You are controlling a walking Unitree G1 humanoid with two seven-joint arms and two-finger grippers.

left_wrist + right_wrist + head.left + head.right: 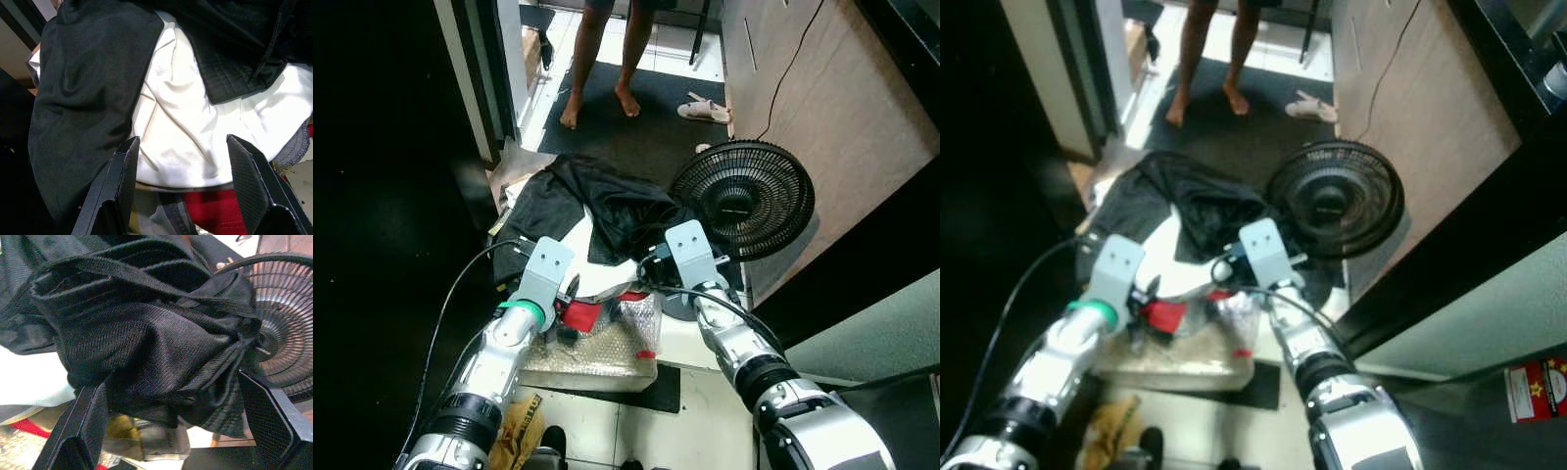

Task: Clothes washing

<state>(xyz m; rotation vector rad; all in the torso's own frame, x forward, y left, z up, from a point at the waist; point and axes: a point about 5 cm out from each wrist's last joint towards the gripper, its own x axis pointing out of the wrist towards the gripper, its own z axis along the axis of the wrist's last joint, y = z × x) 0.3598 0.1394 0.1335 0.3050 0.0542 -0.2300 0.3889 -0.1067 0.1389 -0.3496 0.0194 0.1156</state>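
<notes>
Left gripper: the left gripper [183, 181] has its two black fingers spread wide, poised just over the white cotton garment [195, 142] where it meets the smooth black fabric piece [83, 98]; nothing is between the fingers yet.

Right gripper: the right gripper [181, 416] is likewise spread apart, straddling a bunched fold of the crumpled black woven garment [146, 338], apparently touching it but not pinching.

Why they sit so: to my eye each gripper is lined up for its own grab at the heap, so the laundry can be lifted off in one go.

Arm pose: both silver arms reach forward and down, side by side, wrists angled toward the pile; the left wrist mount [546, 266] and right wrist mount [688, 252] sit near each other over the near edge of the heap.

Laundry pile: the clothes lie heaped, black over white, with a red cloth item [579, 313] peeking out at the near edge, resting on a clear plastic bubble-wrap bundle [597, 348].

Surroundings: a round black floor fan [742, 201] stands just beside the pile's right edge; the black garment brushes its grille. A dark floor mat [636, 117] lies beyond.

Person: bare feet [597, 106] stand on the mat's far edge, well apart from the heap.
</notes>
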